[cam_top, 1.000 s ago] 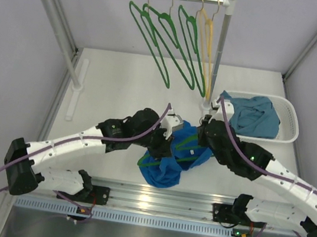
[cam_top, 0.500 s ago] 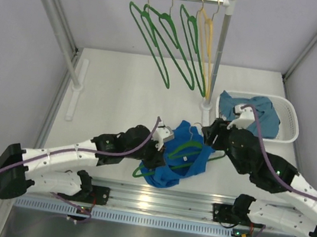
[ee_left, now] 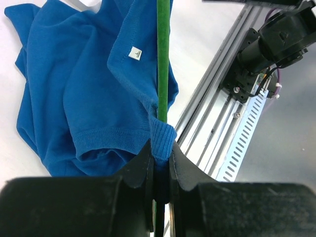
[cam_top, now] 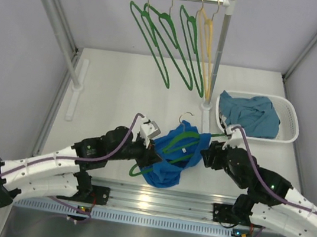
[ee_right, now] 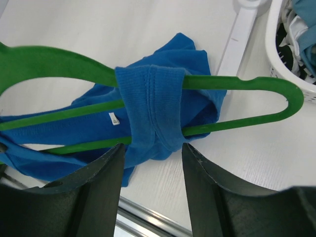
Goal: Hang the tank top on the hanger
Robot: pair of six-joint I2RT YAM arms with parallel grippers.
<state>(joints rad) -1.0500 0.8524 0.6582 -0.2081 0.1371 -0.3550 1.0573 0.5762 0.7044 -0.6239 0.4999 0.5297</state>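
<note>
Left fingers (ee_left: 140, 170) pinch tank top (ee_left: 74, 98) strap against hanger (ee_left: 163, 59); right fingers (ee_right: 101, 177) spread, strap straight ahead (hanger lies crosswise).

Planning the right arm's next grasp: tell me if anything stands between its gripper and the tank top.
Nothing visible. The right gripper is open; the tank top, strap looped over the green hanger, lies straight ahead.

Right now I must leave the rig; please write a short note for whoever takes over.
Left gripper: shut on a tank top strap, pinched against the green hanger.
Right gripper: open, holding nothing, above the strap looped around the hanger's arm.
Both things: near the table's front edge, between the arms.
Done: both straps on.
Left: spread the bunched fabric.
</note>
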